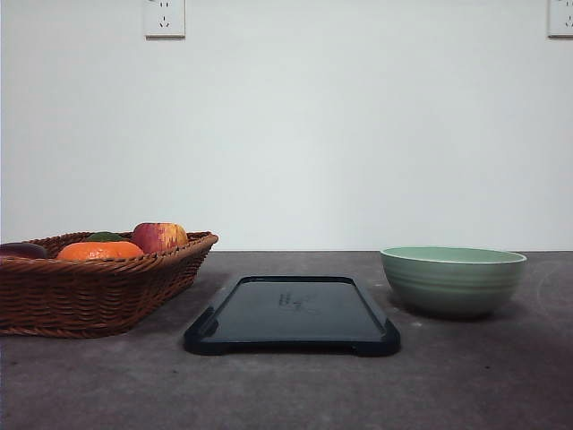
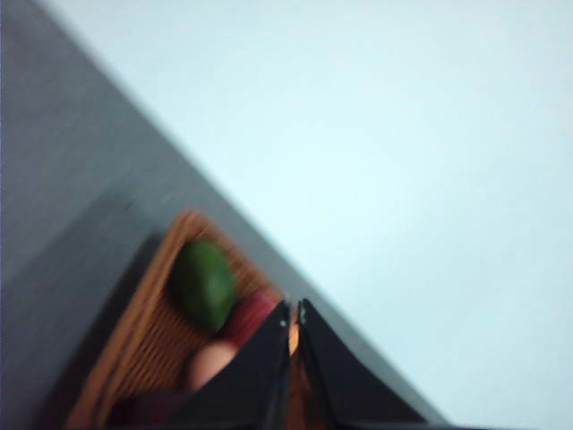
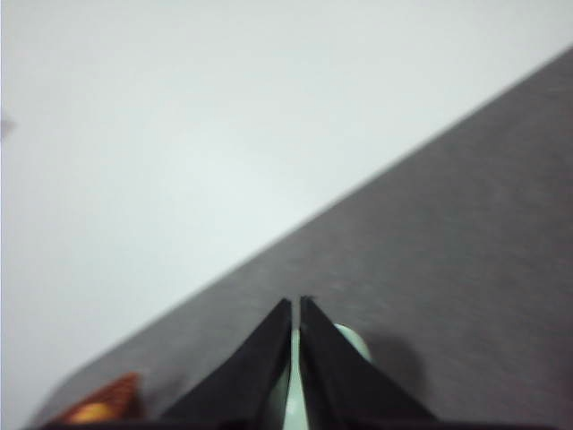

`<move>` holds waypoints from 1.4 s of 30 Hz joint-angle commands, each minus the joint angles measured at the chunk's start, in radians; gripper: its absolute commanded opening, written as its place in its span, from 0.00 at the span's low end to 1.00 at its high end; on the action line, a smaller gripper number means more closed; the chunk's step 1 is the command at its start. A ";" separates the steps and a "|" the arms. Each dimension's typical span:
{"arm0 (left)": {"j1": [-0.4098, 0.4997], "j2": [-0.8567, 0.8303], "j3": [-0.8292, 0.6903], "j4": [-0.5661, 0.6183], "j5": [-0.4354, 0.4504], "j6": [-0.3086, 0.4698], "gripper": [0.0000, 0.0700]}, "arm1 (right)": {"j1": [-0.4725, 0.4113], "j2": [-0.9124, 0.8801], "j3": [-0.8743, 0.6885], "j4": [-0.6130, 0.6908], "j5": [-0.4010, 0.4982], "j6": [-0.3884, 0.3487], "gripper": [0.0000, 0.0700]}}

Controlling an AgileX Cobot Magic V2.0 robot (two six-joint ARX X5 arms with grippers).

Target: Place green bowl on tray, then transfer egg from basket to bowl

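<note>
Green bowl (image 1: 453, 279) sits at 3 o'clock of the empty tray (image 1: 293, 313), so you move it first. Egg (image 2: 211, 365) waits in the basket (image 1: 89, 285). Both grippers' fingers (image 2: 260, 372) (image 3: 260, 367) narrow, holding nothing.

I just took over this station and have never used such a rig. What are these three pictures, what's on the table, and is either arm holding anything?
This is a two-armed robot at a table. The front view looks forward over the table. It shows the tray in the middle, bare, the green bowl to its right on the table, apart from it, and the basket on the left with an apple, an orange and other fruit.

The other two pictures come from cameras on the wrists. The left gripper is short of the basket; a pale round thing there may be the egg, too blurred to be sure. The right gripper is short of the bowl. On both, the fingers sit together, holding nothing.
</note>
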 commanded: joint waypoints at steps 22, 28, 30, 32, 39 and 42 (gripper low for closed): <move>-0.002 0.362 0.588 -0.418 0.107 0.510 0.00 | 0.003 0.271 0.403 -0.258 -0.145 -0.426 0.01; -0.014 0.549 0.727 -0.555 0.157 0.591 0.00 | 0.003 0.435 0.515 -0.382 -0.189 -0.557 0.01; -0.021 0.610 0.769 -0.602 0.176 0.613 0.00 | 0.004 0.489 0.546 -0.414 -0.209 -0.584 0.01; -0.031 0.667 0.806 -0.649 0.187 0.639 0.00 | 0.004 0.540 0.576 -0.447 -0.229 -0.610 0.01; -0.084 0.835 0.921 -0.844 0.198 0.841 0.00 | 0.033 0.697 0.667 -0.592 -0.231 -0.738 0.01; -0.104 0.861 0.931 -0.863 0.198 0.914 0.00 | 0.053 0.750 0.690 -0.649 -0.227 -0.786 0.01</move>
